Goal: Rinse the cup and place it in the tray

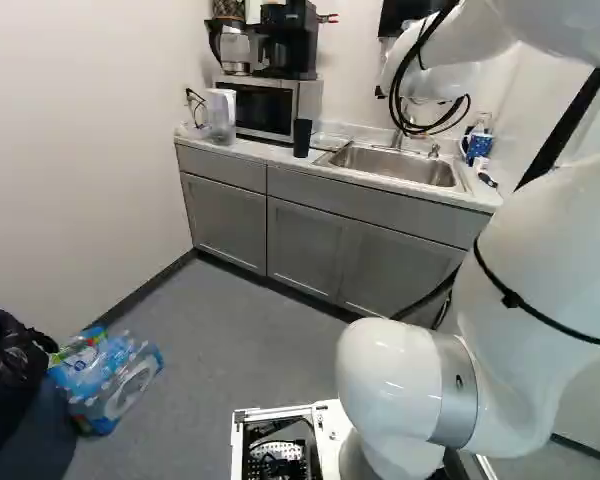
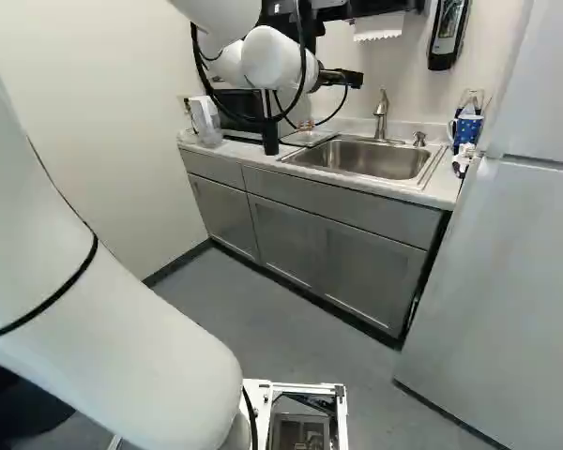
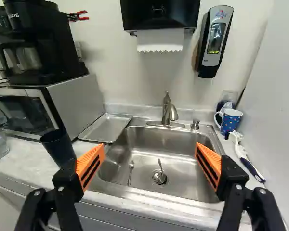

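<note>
Claw (image 2: 355,80) found with its fingers apart, facing the sink (image 3: 142,161). Taking the faucet (image 3: 166,109) as the sink's twelve o'clock — black cup (image 3: 59,147) stood upright on the desk (image 3: 19,159) at nine, tray (image 3: 105,129) lay at ten, blue mug (image 3: 230,121) stood at two.

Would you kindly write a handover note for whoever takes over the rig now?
Gripper: jaws open, empty, facing the stainless-steel sink.
Items: tall black cup upright on the pale counter by the silver microwave; flat silver metal tray between microwave and sink. Likely not our cup: blue dotted mug across the sink.
Done: no placing; rinsing can't be told.
Left: grasp cup, rinse, set in tray.
</note>
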{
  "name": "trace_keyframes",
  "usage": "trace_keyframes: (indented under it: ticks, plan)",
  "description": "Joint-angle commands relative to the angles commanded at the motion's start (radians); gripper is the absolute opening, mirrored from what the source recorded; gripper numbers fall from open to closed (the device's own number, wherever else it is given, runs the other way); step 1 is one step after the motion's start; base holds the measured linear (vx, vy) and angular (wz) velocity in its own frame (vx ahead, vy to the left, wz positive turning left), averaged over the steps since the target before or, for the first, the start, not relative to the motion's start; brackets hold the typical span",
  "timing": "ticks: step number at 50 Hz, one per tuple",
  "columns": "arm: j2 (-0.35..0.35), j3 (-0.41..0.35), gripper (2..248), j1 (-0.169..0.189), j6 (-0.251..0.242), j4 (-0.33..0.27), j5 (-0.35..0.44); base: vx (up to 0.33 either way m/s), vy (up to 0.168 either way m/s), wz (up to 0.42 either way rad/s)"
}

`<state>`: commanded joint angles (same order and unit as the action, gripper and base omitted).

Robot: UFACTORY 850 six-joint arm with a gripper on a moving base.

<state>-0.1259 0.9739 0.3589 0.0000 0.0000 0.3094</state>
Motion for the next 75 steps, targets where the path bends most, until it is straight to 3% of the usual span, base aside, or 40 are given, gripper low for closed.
trace_keyframes:
  ticks: [75]
  plan:
    - [0.000, 0.000, 247, 0.000, 0.000, 0.000, 0.000, 0.093, -0.019, -0.006]
